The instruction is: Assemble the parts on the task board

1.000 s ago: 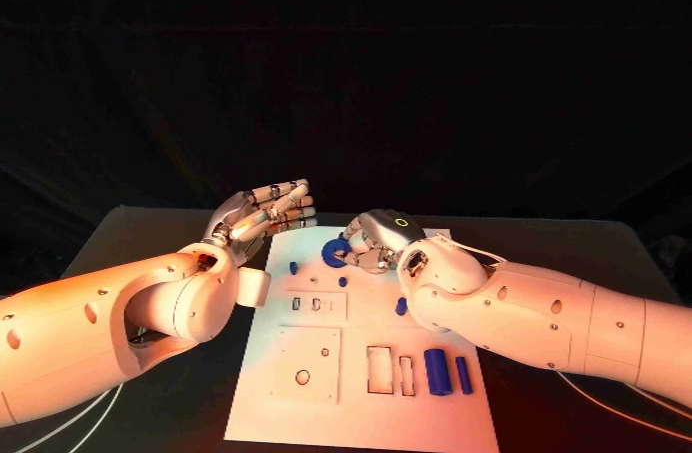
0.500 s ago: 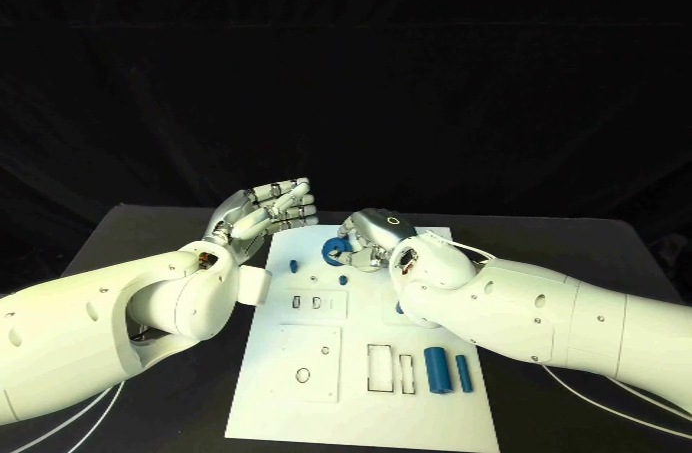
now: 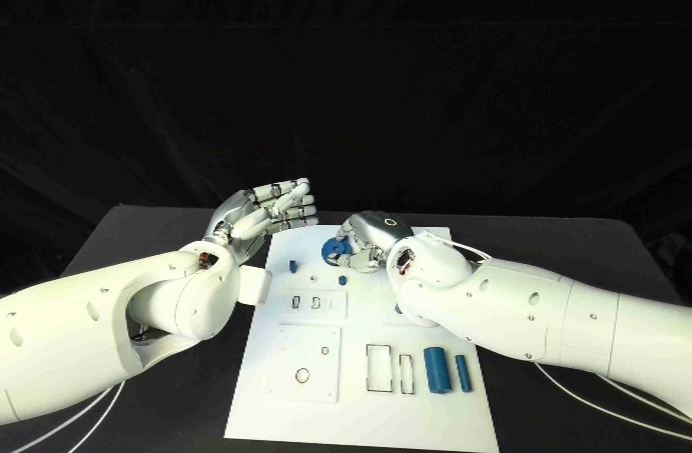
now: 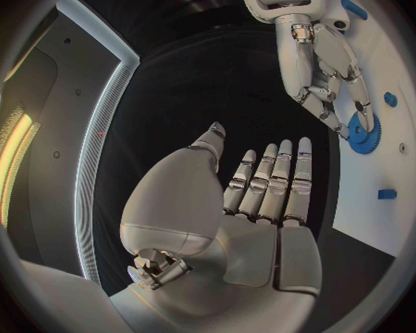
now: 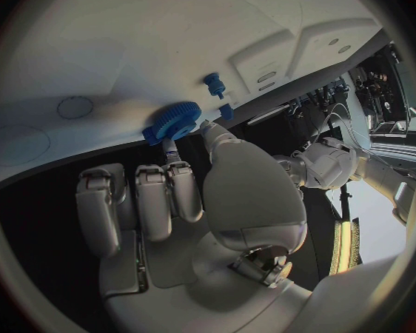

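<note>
The blue gear (image 3: 336, 250) sits just below the centre of the head view, near the far end of the white task board (image 3: 289, 403), pinched on edge in the right hand (image 3: 374, 239); the right wrist view shows its toothed rim (image 5: 174, 120) tilted against the board, between thumb and fingertip. The left hand (image 3: 267, 211) hovers flat with fingers together, holding nothing, at the board's far left corner. Since a second ago the gear has barely shifted, and two blue bars (image 3: 447, 371) lie lengthwise at lower right.
</note>
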`<state>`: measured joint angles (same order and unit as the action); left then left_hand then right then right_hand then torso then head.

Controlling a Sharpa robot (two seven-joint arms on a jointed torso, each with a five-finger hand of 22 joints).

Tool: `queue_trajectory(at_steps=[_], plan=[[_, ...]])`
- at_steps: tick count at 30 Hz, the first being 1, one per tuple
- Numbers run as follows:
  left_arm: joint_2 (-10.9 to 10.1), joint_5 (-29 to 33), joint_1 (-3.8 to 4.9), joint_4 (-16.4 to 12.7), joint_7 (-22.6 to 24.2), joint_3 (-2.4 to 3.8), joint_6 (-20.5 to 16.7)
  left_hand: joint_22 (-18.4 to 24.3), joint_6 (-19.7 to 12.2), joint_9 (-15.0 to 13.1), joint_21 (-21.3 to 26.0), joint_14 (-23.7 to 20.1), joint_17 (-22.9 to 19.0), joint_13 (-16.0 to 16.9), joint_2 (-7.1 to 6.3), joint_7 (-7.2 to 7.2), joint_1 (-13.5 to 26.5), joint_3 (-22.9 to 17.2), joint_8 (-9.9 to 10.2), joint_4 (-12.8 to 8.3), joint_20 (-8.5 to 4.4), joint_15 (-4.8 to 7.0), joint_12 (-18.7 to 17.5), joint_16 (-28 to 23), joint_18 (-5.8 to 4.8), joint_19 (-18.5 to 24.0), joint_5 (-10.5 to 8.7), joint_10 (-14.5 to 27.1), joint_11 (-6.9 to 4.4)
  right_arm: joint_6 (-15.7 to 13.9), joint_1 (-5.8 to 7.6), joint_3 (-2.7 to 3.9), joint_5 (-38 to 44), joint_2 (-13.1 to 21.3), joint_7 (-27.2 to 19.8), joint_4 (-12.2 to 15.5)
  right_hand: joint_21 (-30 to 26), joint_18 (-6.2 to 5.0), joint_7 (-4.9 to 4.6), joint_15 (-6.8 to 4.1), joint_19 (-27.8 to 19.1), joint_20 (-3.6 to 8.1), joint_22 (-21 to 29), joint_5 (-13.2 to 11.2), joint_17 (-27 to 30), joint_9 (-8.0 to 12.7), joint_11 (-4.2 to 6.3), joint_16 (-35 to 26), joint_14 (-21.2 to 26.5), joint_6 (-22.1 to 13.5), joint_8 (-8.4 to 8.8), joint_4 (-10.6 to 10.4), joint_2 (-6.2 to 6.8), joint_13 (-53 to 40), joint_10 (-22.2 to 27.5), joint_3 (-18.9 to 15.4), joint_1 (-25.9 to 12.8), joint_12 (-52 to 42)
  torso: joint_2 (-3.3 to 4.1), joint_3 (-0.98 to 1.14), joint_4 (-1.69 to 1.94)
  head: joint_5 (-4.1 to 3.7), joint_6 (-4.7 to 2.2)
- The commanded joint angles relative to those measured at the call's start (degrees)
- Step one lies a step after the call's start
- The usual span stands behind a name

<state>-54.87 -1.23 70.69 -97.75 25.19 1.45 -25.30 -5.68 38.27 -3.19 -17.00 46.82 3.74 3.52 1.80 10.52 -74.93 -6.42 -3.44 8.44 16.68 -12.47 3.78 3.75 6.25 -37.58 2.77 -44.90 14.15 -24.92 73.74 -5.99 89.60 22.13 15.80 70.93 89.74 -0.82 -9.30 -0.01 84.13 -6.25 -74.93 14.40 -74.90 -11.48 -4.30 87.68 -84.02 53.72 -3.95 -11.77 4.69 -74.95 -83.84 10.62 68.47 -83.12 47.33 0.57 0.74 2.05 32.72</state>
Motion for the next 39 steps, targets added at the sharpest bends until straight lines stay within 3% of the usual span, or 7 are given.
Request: queue_trajectory(at_steps=[1,14,23,27,31,35,39], plan=[[0.1,-0.02,0.06,-0.05,0.31,0.04,1.03,0.05,-0.41,0.07,0.24,-0.41,-0.03,-0.07,0.29,6.24,-0.01,0.07,0.35,-0.3,0.02,0.16,-0.36,-0.19,-0.37,0.55,0.16,0.38,0.06,2.69,-0.11,-0.11,0.01,0.15,0.14,-0.14,0.26,0.82,0.07,0.22,5.87,-0.19,-15.07,-0.34,-10.96,-0.05,-0.17,0.29,-5.05,-0.18,0.25,0.13,0.13,-8.52,-0.32,0.03,-0.17,0.12,0.01,0.0,0.01,0.03,0.08],[-0.13,-0.02,0.06,-0.04,0.31,0.04,0.94,0.05,-0.41,0.07,0.24,-0.41,-0.03,-0.07,0.29,6.24,-0.01,0.07,0.35,-0.3,0.02,0.16,-0.36,-0.19,-0.37,0.55,0.16,0.38,0.06,2.45,-0.1,-0.13,1.54,2.9,1.34,2.45,0.26,0.82,0.13,0.21,5.87,-0.19,-15.07,-0.46,-10.97,-0.16,-0.12,0.29,-5.05,0.45,-0.01,0.13,0.04,-8.72,-0.5,0.05,-0.19,-0.1,0.0,0.01,-0.03,0.22,0.2],[-0.36,-0.02,0.06,-0.07,0.3,0.04,0.93,0.05,-0.41,0.07,0.24,-0.41,-0.03,-0.07,0.29,6.24,-0.01,0.07,0.35,-0.3,0.02,0.16,-0.36,-0.19,-0.37,0.55,0.16,0.38,0.06,-5.8,0.2,0.0,2.21,7.55,0.86,7.63,0.26,0.82,0.2,0.15,5.87,-0.17,-15.07,0.19,-10.84,-0.22,-0.05,0.23,-5.02,0.91,-0.06,0.37,0.06,-8.78,-0.57,0.2,0.07,-0.17,-0.07,-0.02,-0.1,0.23,0.07],[-0.46,-0.02,0.06,-0.06,0.32,0.03,0.91,0.05,-0.41,0.07,0.24,-0.41,-0.03,-0.07,0.29,6.24,-0.01,0.07,0.35,-0.3,0.02,0.16,-0.36,-0.19,-0.37,0.55,0.16,0.38,0.06,-7.13,1.23,0.22,0.88,11.58,0.69,11.15,0.26,0.82,0.25,0.09,5.87,-0.15,-15.07,0.35,-10.56,-0.21,-0.04,0.09,-4.95,0.97,-0.02,0.56,0.24,-8.68,-0.48,0.23,0.26,-0.06,-0.1,0.01,-0.16,0.07,-0.2],[-0.55,-0.02,0.06,-0.04,0.26,0.03,0.98,0.05,-0.41,0.07,0.24,-0.41,-0.03,-0.07,0.29,6.24,-0.01,0.07,0.35,-0.3,0.02,0.16,-0.36,-0.19,-0.37,0.55,0.16,0.38,0.06,-5.24,2.81,0.32,-3.8,16.4,-1.62,14.18,0.26,0.82,0.57,-0.34,5.87,0.09,-15.07,-0.08,-8.57,-0.19,0.15,-0.96,-4.45,1.08,0.09,0.89,0.99,-7.58,0.56,0.11,0.65,1.18,-0.19,0.0,-0.25,-0.1,-0.38],[-0.55,-0.02,0.06,0.04,0.14,0.02,1.22,0.07,-0.44,0.07,0.25,-0.45,-0.03,-0.07,0.3,6.24,0.02,0.11,0.36,-0.33,0.01,0.15,-0.35,-0.18,-0.39,0.57,0.15,0.55,0.07,0.72,4.35,0.36,-13.05,22.41,-7.89,16.27,-5.34,-1.01,1.59,-1.21,0.78,0.93,-9.73,-2.31,-2.65,-0.08,1.09,-4.68,-2.76,1.02,0.17,2.66,1.58,-3.53,4.66,0.84,4.24,5.98,-0.45,-0.01,-0.5,-0.58,-0.61],[-0.39,-0.01,0.05,0.26,-0.02,-0.02,1.82,0.09,0.0,0.02,0.23,-0.33,0.01,-0.02,0.25,6.2,-0.08,0.12,0.3,-0.47,0.0,0.19,-0.28,-0.09,-0.39,0.55,0.16,0.16,0.04,5.54,4.97,0.33,-18.56,27.44,-14.45,16.11,-7.83,-1.67,2.21,-1.64,-1.18,1.31,-7.61,-2.4,-2.17,0.15,1.68,-5.3,-2.76,0.32,0.33,5.36,2.78,-2.24,5.91,1.13,8.38,7.59,-0.87,0.15,-0.93,-1.07,-0.56]])
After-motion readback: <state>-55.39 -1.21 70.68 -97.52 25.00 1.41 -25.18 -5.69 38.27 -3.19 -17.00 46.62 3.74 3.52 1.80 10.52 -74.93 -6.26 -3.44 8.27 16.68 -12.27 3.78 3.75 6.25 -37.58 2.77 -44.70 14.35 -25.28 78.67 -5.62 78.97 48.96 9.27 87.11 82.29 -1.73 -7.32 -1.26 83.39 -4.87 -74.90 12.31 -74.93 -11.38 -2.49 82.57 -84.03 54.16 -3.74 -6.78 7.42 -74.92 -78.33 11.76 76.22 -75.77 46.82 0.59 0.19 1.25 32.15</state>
